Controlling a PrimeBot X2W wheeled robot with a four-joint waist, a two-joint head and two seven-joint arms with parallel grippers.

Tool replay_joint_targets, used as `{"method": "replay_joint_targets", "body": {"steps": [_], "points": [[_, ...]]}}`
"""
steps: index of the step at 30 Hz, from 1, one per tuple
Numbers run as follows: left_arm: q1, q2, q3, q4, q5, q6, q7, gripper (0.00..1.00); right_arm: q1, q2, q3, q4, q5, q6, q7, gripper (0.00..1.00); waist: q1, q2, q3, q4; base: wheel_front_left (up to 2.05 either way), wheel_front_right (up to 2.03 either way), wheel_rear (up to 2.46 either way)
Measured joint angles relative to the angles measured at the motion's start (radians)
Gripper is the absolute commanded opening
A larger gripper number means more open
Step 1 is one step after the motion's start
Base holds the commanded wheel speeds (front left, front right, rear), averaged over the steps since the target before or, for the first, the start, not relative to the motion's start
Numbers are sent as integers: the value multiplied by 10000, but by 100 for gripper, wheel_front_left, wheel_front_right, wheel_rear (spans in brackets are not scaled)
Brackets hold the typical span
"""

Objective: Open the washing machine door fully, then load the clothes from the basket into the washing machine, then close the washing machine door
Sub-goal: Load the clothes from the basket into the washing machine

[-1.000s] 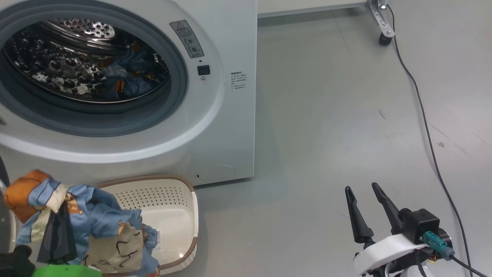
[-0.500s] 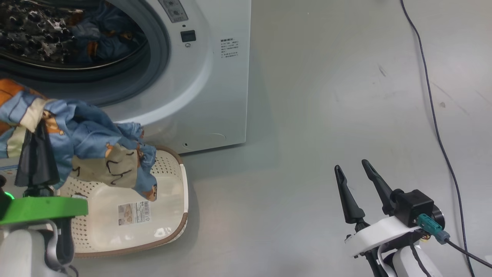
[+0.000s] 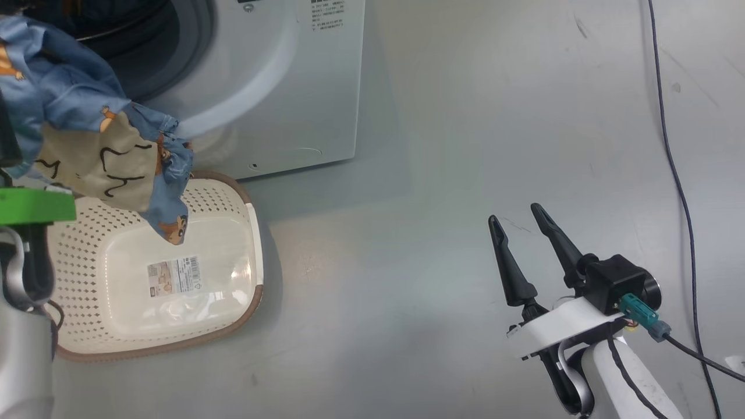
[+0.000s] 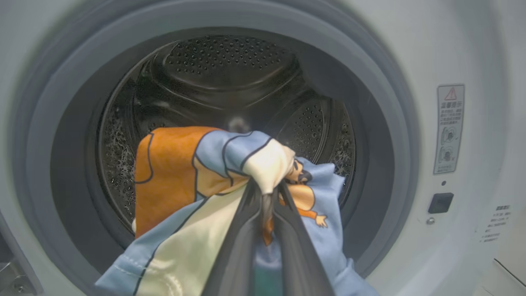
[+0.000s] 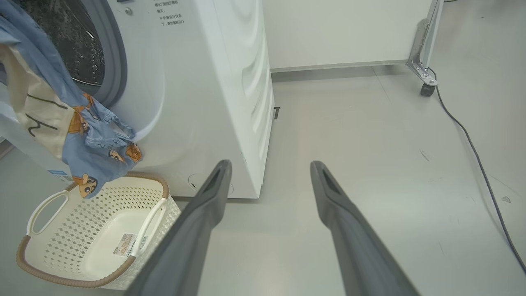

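My left gripper (image 4: 265, 193) is shut on the clothes (image 4: 185, 176), a light blue bundle with orange cartoon prints and a beige part. It holds them in front of the washing machine (image 4: 411, 61), just outside the grey gasket and the dark steel drum (image 4: 226, 70). In the head view the clothes (image 3: 87, 116) hang over the cream basket (image 3: 250, 233), whose floor shows only a label sticker. The edge of the open washing machine door shows at the left of my left gripper's view. My right gripper (image 3: 514, 212) stands open over bare floor to the right, holding nothing, and its own view (image 5: 271, 163) shows its jaws spread wide.
A black cable (image 3: 675, 163) runs along the grey floor at the far right. A white unit on a caster wheel (image 5: 427, 88) stands behind the machine's (image 5: 205, 82) right side. The basket (image 5: 61, 281) sits right against the machine's front.
The head camera has tilted down, so the whole picture has shifted. My left gripper has carried the clothes from over the basket across to the drum opening. The right gripper has stayed open.
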Motion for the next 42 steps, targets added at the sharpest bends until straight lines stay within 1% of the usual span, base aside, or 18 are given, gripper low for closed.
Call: {"method": "replay_joint_targets", "body": {"steps": [5, 10, 15, 20, 23, 27, 31, 35, 42], "points": [[-618, 301, -318, 276, 4, 0, 255, 0, -214, 8, 205, -13, -2, 0, 0, 100, 1, 0, 460, -122, 0, 0, 0], [-1370, 543, -568, 635, -19, 0, 506, 0, -320, 15, 303, -46, 113, -102, 0, 100, 1, 0, 1002, -316, 0, 0, 0], [-2286, 830, -577, 1118, -142, 0, 805, 0, -568, 15, 487, -174, 322, -261, 0, 100, 1, 0, 1510, -497, 0, 0, 0], [-3031, 1108, -548, 1714, -207, 0, 1037, 0, -847, 17, 755, -198, 456, -278, 0, 100, 1, 0, 1898, -679, 0, 0, 0], [-3389, 1239, -589, 2092, -286, 0, 1260, 0, -887, 19, 842, -198, 468, -355, 0, 100, 1, 0, 2045, -797, 0, 0, 0], [-3876, 1411, -621, 2610, -428, 0, 1829, 0, -892, 25, 943, -188, 512, -451, 0, 100, 1, 0, 2230, -918, 0, 0, 0], [-4605, 1553, -700, 3039, -725, 0, 2656, 0, -892, 25, 1053, -173, 554, -541, 0, 100, 1, 0, 2450, -995, 0, 0, 0], [-5241, 1789, -855, 3363, -792, 0, 3384, 0, -892, 31, 1283, -171, 610, -616, 0, 100, 1, 0, 2705, -1052, 0, 0, 0], [-6217, 1820, -1076, 3605, -1005, 0, 4330, 0, -894, 35, 1478, -282, 798, -748, 0, 100, 0, 0, 3199, -1106, 0, 0, 0]]}}
